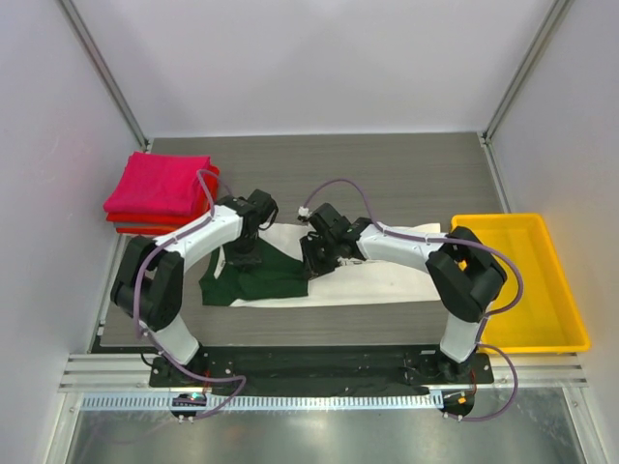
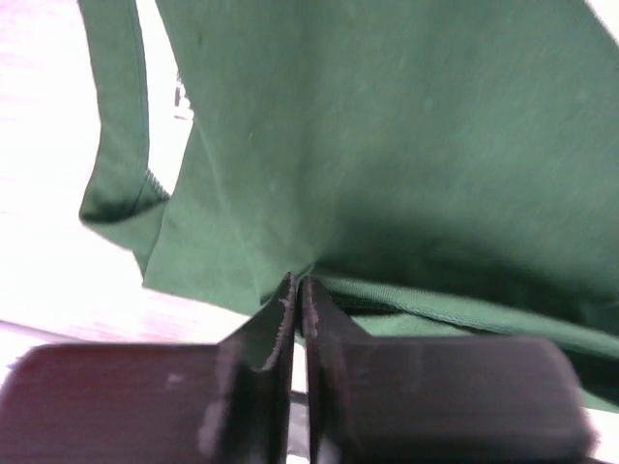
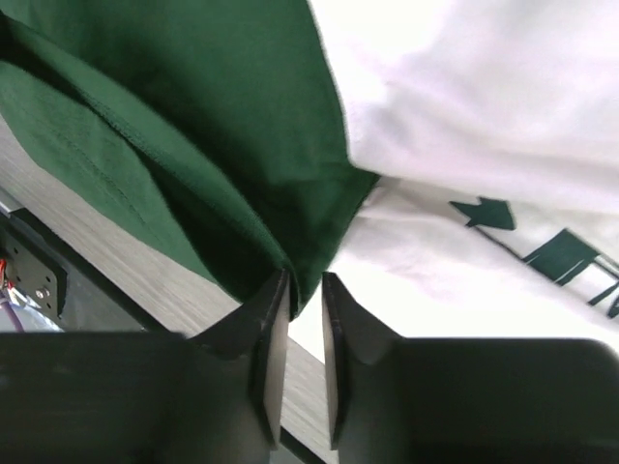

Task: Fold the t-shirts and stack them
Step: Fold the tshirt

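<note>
The cream-white t-shirt [image 1: 379, 285] lies long from 9 to 3 o'clock; the closed left pincer [image 2: 295, 283] apparently pinches its green sleeve [image 1: 263, 278], while the right pincer [image 3: 305, 280], at the sleeve's 3 o'clock, stands barely parted, its grip unclear.

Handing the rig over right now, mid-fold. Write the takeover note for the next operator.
Left gripper: shut, pinching the green part of the cream-and-green t-shirt.
Right gripper: fingers slightly apart, green fold between the tips, grip looks loose.
Shirt lies spread mid-table and appears partly folded.
Done: pink and red folded stack at the far left.
Left: finish this fold, then add the shirt to the stack.
</note>
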Robot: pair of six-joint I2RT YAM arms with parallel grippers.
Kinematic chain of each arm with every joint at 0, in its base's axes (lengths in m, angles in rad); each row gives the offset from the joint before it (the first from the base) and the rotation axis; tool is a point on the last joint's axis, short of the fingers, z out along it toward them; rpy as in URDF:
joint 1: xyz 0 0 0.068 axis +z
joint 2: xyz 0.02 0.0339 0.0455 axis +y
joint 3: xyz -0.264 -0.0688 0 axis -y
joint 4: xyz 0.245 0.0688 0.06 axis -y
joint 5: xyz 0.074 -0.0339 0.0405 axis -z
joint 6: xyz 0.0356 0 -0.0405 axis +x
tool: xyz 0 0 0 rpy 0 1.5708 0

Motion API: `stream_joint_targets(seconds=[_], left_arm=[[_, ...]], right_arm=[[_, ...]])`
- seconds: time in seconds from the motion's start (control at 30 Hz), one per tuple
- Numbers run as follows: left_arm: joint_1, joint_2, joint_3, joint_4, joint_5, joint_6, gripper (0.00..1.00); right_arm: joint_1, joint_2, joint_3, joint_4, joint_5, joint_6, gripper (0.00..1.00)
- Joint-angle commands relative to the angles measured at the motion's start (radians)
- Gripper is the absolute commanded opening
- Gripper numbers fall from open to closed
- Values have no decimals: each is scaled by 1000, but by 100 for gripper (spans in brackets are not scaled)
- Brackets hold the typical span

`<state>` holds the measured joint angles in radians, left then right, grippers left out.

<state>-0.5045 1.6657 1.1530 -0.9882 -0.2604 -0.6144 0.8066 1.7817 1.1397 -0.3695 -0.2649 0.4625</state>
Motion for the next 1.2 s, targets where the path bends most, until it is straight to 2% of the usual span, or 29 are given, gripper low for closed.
stream_joint_targets(seconds=[0.0, 0.17, 0.27, 0.4, 0.5, 0.6, 0.7, 0.73, 0.87, 1.03, 1.17], left_arm=[[21, 26, 42, 48, 33, 33, 12], [27, -33, 39, 101, 4, 13, 39], [38, -93, 31, 115, -10, 8, 45], [50, -180, -15, 146, 12, -2, 49], [66, -237, -61, 160, 67, -8, 48], [95, -267, -120, 200, 149, -11, 47], [142, -294, -199, 273, 257, -15, 45], [152, -320, -235, 298, 297, -13, 44], [170, -360, -294, 404, 395, -15, 41], [178, -331, -303, 398, 383, -19, 40], [185, -339, -340, 462, 385, -38, 40]], right_arm=[[-18, 15, 43, -5, -31, -22, 27], [-37, -33, 34, -2, -2, -13, 47], [-56, -88, 8, 14, -3, -9, 53], [-69, -162, -44, 61, -37, 4, 55], [-67, -185, -86, 119, -132, 24, 43], [-49, -179, -112, 170, -218, 38, 41], [-34, -159, -132, 227, -287, 51, 33], [-26, -151, -139, 259, -302, 70, 26], [-23, -82, -146, 342, -364, 119, 9], [-26, 36, -132, 446, -386, 185, 2], [-69, 108, -149, 512, -360, 240, 1]])
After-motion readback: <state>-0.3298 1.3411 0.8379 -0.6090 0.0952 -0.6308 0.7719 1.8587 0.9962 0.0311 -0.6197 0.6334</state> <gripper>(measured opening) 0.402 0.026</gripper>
